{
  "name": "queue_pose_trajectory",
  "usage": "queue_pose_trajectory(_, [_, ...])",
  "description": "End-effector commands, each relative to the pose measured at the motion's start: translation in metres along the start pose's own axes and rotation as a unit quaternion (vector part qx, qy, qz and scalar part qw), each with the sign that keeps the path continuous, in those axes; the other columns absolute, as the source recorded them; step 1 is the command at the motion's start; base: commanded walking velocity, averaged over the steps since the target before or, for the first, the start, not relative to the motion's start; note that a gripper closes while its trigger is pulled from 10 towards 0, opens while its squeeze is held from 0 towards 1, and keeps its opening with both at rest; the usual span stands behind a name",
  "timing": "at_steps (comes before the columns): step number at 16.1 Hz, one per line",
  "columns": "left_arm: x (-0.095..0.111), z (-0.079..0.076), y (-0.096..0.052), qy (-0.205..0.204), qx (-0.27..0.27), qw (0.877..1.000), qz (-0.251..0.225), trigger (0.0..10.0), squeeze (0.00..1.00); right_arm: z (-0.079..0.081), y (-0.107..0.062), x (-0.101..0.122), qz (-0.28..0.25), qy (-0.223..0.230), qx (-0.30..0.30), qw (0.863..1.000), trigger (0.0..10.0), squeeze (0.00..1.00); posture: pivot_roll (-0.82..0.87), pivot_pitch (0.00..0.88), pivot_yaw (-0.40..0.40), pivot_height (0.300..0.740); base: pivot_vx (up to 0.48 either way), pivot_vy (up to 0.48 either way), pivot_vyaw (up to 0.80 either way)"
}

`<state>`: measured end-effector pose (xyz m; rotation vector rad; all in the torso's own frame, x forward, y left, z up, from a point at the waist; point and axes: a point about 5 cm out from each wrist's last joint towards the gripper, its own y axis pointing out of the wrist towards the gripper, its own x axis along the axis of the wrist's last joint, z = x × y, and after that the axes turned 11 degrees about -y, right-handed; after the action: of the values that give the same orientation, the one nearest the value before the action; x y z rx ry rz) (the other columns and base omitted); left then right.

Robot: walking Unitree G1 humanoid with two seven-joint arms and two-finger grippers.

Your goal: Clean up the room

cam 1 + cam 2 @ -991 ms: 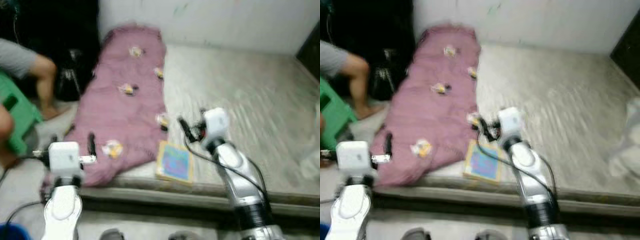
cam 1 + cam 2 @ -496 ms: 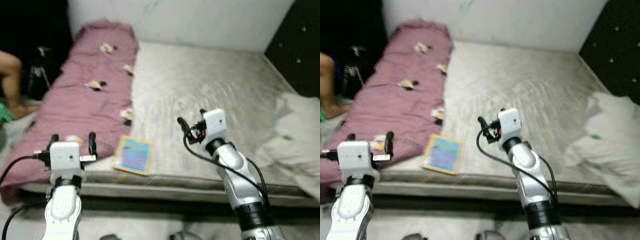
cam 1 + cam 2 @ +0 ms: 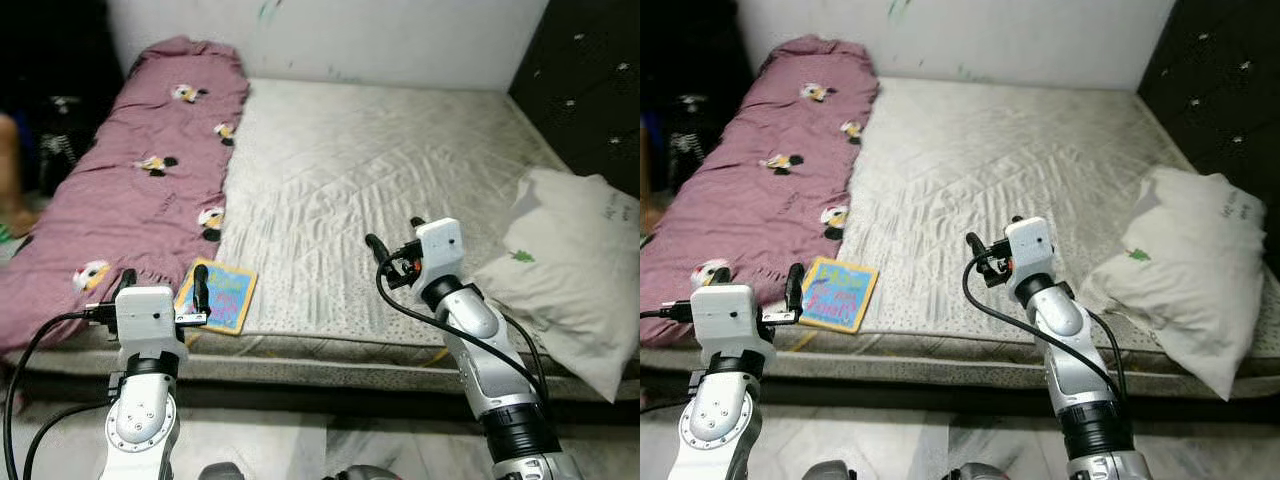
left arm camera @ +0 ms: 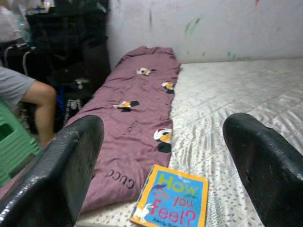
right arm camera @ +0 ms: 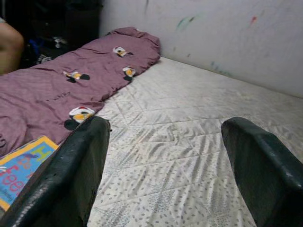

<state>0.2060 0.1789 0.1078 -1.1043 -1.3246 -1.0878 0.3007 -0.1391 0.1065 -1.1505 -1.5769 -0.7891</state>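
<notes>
Book (image 3: 217, 296) on near mattress (image 3: 380, 180) edge just beyond my left gripper (image 3: 160, 288), right gripper (image 3: 393, 243) farther right, both spread empty, person's leg (image 4: 28, 97) cut off far left.

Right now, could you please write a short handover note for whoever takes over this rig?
Left gripper: open, empty, raised over the near left edge of the mattress, just short of the book.
Right gripper: open, empty, held above the middle of the near edge.
Children's book: flat on the mattress at its near edge, beside the purple blanket, which lies along the left side.
White pillow: at the right, overhanging the near edge.
A person's leg is beside the bed on the left.
Done: nothing picked up, as far as the scene shows.
Left: collect the book, probably tidy blanket and pillow.
</notes>
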Motion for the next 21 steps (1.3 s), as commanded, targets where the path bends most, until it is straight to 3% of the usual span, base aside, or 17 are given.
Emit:
queue_pose_trajectory(1, [0.0026, 0.0032, 0.0000, 0.001, 0.006, 1.000, -0.005, 10.0, 0.00, -0.0007, 0.0017, 0.0032, -0.005, -0.004, 0.001, 1.000, 10.0, 0.00, -0.01, 0.000, -0.060, 0.740, 0.000, 0.000, 0.00])
queue_pose_trajectory(8, [0.0027, 0.0021, 0.0009, 0.004, 0.000, 1.000, -0.004, 10.0, 0.00, -0.0015, 0.0027, 0.0032, -0.003, -0.002, -0.001, 1.000, 10.0, 0.00, -0.01, 0.000, -0.059, 0.740, 0.000, 0.000, 0.00])
queue_pose_trajectory(21, [0.0019, 0.0012, 0.0016, 0.002, -0.002, 1.000, -0.003, 10.0, 0.00, -0.0018, 0.0034, 0.0040, -0.005, -0.005, 0.001, 1.000, 10.0, 0.00, -0.01, 0.000, -0.061, 0.740, 0.000, -0.272, 0.00])
